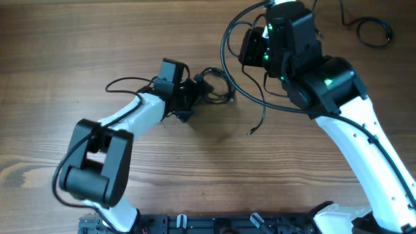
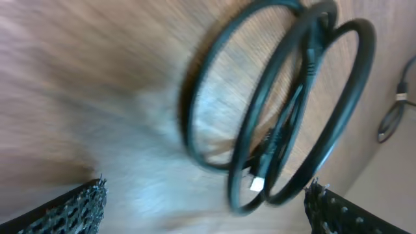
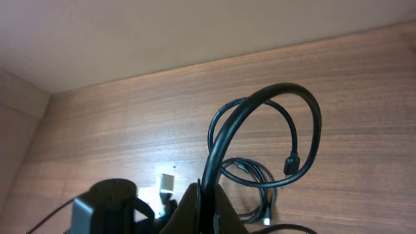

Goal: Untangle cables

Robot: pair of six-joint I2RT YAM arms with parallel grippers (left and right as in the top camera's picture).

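Nearest the right wrist camera, the right gripper (image 3: 207,198) has its jaws pressed together on the long cable (image 3: 260,97). The cable rises from between them and arches over to the right, and a small plug end (image 3: 290,162) hangs beneath the arch. The right arm (image 1: 351,117) reaches in from the near right corner, bent at the elbow, its wrist raised over the far middle of the wooden table (image 1: 78,52). Overhead, the same cable shows as a wide loop sweeping left of the gripper and trailing toward the near side to a free tip (image 1: 250,132). The wrist view does not take in that tip.

The left arm (image 1: 123,120) rises from the near left, folds at the elbow and stretches right and far toward the table's middle. The left gripper (image 1: 190,103) sits just left of the coiled tangle (image 1: 216,83); from overhead I cannot tell whether they touch. Its own camera is badly blurred. It shows the textured fingers (image 2: 75,207) wide apart in the lower corners with nothing clamped. The tangle's loops stand large ahead of them, the lowest dipping toward the gap, with a pale plug (image 2: 257,185) among the strands. The right wrist view shows that coil lying flat on the wood beyond the pinched cable, with the left gripper to its left. A separate cable (image 1: 372,27) lies well apart at the far right corner.
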